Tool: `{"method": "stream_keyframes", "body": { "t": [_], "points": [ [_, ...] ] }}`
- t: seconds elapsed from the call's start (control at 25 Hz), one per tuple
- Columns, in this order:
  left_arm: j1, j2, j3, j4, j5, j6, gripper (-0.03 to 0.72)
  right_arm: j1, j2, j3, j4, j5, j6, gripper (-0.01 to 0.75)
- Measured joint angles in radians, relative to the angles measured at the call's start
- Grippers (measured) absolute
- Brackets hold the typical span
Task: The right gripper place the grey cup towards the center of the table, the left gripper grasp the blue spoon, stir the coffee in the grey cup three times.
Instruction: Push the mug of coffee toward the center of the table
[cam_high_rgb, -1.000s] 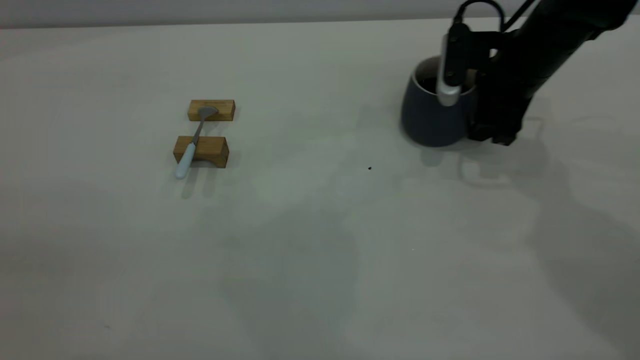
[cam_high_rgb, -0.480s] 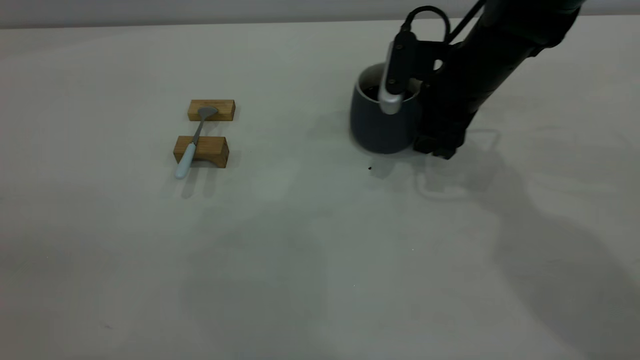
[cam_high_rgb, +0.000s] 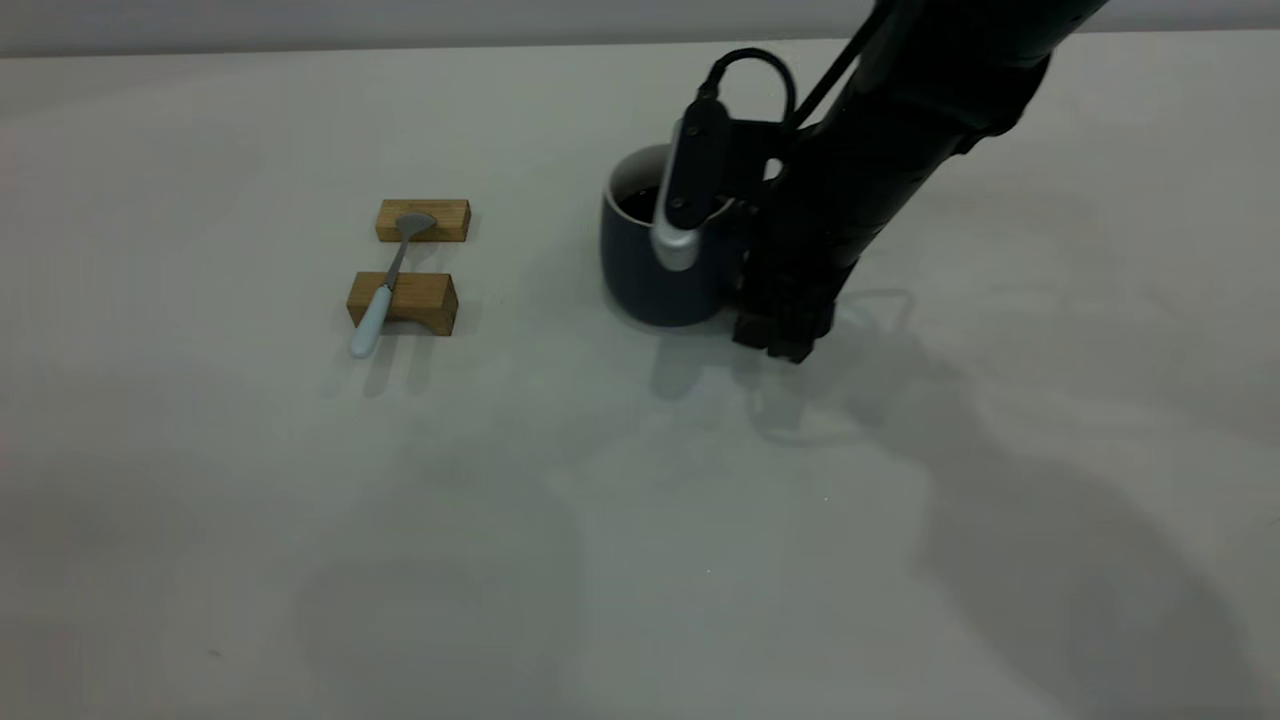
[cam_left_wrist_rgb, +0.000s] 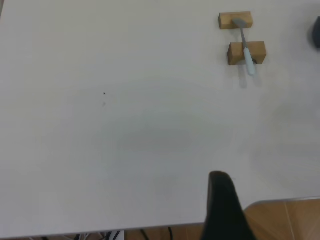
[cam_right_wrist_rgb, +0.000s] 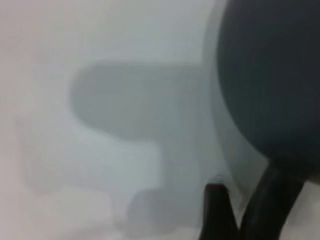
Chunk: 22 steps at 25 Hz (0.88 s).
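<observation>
The right gripper clamps the grey cup by its handle side near the table centre — coffee shows only from outside. The blue spoon bridges two wooden blocks. The left gripper is held high above the table — spread unclear.

I can read no text, label, brand, number or sign in any view: none on the grey cup, the blue spoon, the wooden blocks, or the desk.
</observation>
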Motion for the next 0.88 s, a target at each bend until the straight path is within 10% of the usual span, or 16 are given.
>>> {"method": "stream_keyframes", "body": {
  "t": [0.88],
  "points": [
    [0.000,0.000,0.000,0.000,0.000,0.001,0.537,0.073,0.004,0.000,0.069,-0.083,-0.001,0.545]
  ]
}}
